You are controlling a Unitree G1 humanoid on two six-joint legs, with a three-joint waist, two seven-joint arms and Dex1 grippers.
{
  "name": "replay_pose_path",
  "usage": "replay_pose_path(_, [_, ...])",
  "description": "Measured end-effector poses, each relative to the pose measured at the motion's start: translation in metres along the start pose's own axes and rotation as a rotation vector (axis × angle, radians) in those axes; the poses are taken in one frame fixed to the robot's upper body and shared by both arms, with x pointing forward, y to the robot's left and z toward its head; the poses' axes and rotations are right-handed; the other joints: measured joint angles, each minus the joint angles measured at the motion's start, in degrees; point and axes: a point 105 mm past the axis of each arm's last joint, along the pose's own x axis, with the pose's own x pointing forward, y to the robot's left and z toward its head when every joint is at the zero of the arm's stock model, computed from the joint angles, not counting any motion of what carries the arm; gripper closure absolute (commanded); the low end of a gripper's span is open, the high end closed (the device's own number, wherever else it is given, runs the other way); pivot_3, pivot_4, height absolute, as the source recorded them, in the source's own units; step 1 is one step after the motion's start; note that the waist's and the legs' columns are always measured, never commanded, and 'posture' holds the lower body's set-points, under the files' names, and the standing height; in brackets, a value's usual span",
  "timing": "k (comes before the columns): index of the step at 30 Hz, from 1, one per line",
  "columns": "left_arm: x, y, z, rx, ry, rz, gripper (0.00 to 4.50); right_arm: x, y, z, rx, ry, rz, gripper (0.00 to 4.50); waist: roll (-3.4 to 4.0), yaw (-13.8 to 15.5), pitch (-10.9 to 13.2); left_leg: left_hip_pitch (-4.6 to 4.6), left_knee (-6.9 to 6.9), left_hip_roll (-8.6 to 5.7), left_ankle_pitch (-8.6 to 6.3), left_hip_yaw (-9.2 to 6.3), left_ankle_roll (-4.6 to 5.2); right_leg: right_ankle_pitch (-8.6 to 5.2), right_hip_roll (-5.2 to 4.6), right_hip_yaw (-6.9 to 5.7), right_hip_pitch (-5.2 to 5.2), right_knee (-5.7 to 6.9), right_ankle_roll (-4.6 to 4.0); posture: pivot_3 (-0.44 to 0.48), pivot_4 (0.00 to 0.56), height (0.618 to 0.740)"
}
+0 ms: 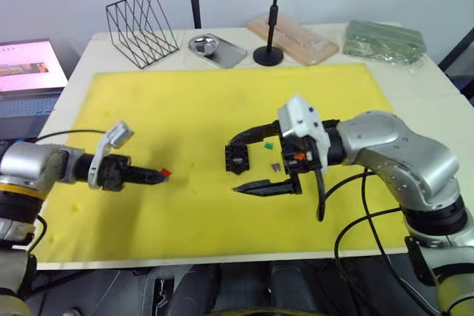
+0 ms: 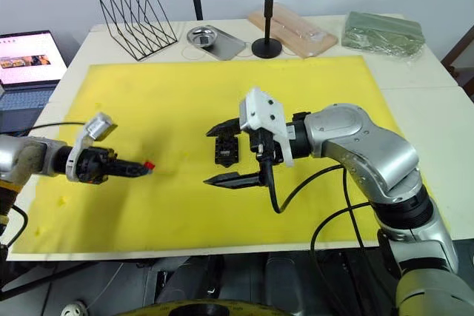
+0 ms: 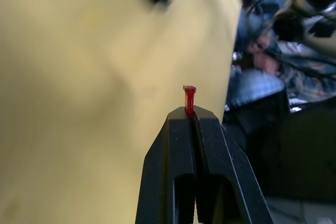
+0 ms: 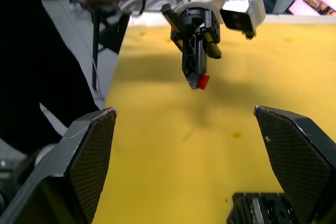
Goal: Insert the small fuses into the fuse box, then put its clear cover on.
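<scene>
No text, label, brand, number or sign is legible anywhere I look. The open laptop screen (image 2: 28,58) beside my left arm shows a pink page with dark lines of writing and small pictures, all too small for me to read. No marking can be made out elsewhere.

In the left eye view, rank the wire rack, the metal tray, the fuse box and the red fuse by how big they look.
1. wire rack
2. metal tray
3. fuse box
4. red fuse, pinched in the left gripper
</scene>
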Motion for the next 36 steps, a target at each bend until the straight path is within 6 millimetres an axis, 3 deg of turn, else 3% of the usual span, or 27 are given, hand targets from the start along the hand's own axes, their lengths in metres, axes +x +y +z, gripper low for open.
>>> replay_pose_path(4, [0.017,-0.016,0.019,0.159,-0.074,-0.019,4.47,-0.004,-0.006,-0.001,0.040,-0.006,-0.021,0.00,0.00,-0.07,0.00,0.02,-0.01,0.01,0.00,0.01,-0.01,0.02,0.01,-0.02,0.02,-0.04,-0.02,0.000,0.150,0.740])
replay_pose_path(9, [0.030,-0.022,0.024,0.274,-0.085,-0.022,4.47,-0.006,-0.014,-0.004,0.057,-0.005,-0.047,0.00,0.00,-0.48,0.00,0.03,-0.07,0.03,0.00,0.06,-0.02,0.04,0.02,0.00,-0.06,-0.07,-0.05,0.000,0.150,0.740])
replay_pose_path(12, [0.036,-0.023,0.028,0.322,-0.107,-0.031,4.50,0.000,-0.019,-0.007,0.097,-0.034,-0.059,0.57,0.00,-0.31,0.00,0.01,-0.08,0.03,0.01,0.06,-0.04,0.06,0.02,0.00,-0.04,-0.11,-0.07,0.000,0.150,0.740])
replay_pose_path(16, [0.039,-0.026,0.031,0.474,-0.091,-0.026,4.50,0.006,-0.021,-0.010,0.131,-0.045,-0.066,0.57,0.00,-0.16,0.00,0.00,-0.09,0.03,0.02,0.07,-0.05,0.09,0.01,-0.01,-0.02,-0.23,-0.11,0.000,0.150,0.740])
replay_pose_path(20, [0.043,-0.027,0.031,0.571,-0.078,-0.042,4.50,0.010,-0.020,-0.011,0.133,-0.050,-0.057,1.73,0.00,-0.14,0.00,0.01,-0.09,0.03,0.02,0.07,-0.05,0.11,0.01,-0.03,0.01,-0.28,-0.11,0.000,0.150,0.740])
replay_pose_path(36, [0.062,-0.037,0.038,0.728,-0.139,-0.117,4.50,0.021,-0.017,-0.011,0.223,-0.080,-0.050,1.73,0.00,-0.23,0.00,0.01,-0.12,0.04,0.02,0.06,-0.05,0.12,0.03,-0.05,0.00,-0.30,-0.12,0.000,0.150,0.740])
